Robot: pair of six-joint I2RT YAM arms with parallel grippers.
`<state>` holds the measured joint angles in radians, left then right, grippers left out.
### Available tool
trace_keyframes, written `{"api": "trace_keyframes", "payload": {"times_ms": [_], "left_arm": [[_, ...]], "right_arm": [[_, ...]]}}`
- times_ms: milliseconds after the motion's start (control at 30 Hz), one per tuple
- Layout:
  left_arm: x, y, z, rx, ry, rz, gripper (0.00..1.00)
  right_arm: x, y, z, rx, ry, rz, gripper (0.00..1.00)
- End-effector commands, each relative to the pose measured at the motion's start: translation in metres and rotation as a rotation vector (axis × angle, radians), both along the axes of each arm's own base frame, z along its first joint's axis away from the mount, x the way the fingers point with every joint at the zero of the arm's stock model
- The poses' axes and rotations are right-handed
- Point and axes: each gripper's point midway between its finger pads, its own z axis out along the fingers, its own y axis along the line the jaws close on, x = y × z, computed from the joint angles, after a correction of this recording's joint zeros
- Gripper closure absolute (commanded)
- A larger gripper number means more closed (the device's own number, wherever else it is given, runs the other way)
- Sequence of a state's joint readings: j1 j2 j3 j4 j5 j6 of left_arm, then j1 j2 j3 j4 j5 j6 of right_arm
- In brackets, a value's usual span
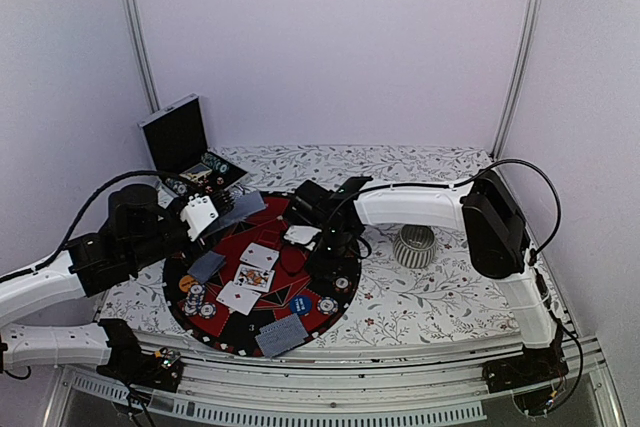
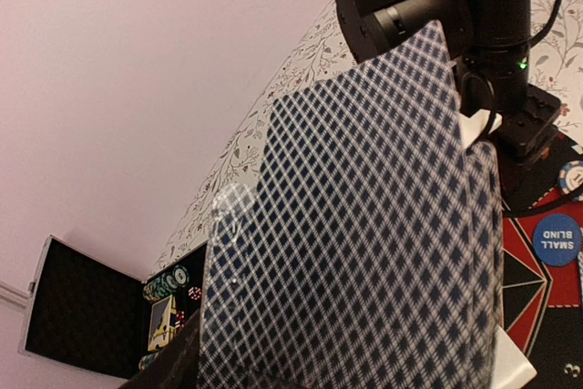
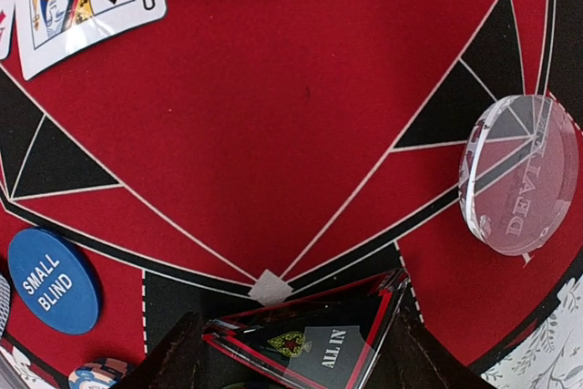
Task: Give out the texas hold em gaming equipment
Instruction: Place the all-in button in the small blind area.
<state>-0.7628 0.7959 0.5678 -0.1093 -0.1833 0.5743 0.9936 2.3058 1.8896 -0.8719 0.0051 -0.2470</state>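
A round red and black mat lies in the middle of the flowered table. An open black case stands at the far left corner, with chips in it. A ribbed silver cup sits just off the mat's right rim, below my right forearm.

On the mat lie three face-up cards, the queen of spades among them. One face-down card lies to the left and another at the near rim. A blue disc marked "small blind" lies toward the near side with striped chips beside it, and more chips and an orange disc lie at the left rim. A clear round disc rests on the mat's right part.

My left claw hangs over the far left edge of the mat, clamped on a fanned pack of cards, backs toward its camera. They hide the fingers there. Just beyond the fan my right wrist blocks the way across the mat.

My right claw is low over the mat's right part, about half open. Its two fingers pinch a clear triangle marked "all in", one finger on each side.
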Motion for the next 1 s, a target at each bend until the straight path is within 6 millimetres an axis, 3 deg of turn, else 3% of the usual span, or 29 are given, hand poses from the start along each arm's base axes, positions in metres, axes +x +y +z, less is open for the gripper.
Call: {"api": "trace_keyframes", "payload": {"times_ms": [0,367,467,567,633,667,833,967], "left_arm": [[0.003,0.000,0.019,-0.043,-0.028,0.006,0.47],[0.004,0.000,0.018,-0.041,-0.027,0.005,0.47],[0.004,0.000,0.018,-0.040,-0.027,0.005,0.47],[0.004,0.000,0.018,-0.041,-0.027,0.006,0.47],[0.004,0.000,0.019,-0.041,-0.028,0.005,0.47],[0.004,0.000,0.019,-0.042,-0.028,0.005,0.47],[0.004,0.000,0.020,-0.045,-0.031,0.006,0.47],[0.003,0.001,0.022,-0.048,-0.036,0.007,0.47]], "right_arm": [[-0.003,0.010,0.002,0.021,0.003,0.063,0.56],[-0.026,0.014,-0.002,0.016,0.070,0.120,0.53],[-0.030,0.018,-0.001,0.020,0.073,0.137,0.46],[-0.028,0.020,0.005,0.033,0.063,0.136,0.26],[-0.026,0.023,0.016,0.057,0.044,0.132,0.05],[-0.023,0.026,0.024,0.078,0.029,0.130,0.00],[-0.010,0.043,0.073,0.208,-0.073,0.116,0.01],[0.008,0.043,0.115,0.296,-0.194,0.081,0.01]]}}
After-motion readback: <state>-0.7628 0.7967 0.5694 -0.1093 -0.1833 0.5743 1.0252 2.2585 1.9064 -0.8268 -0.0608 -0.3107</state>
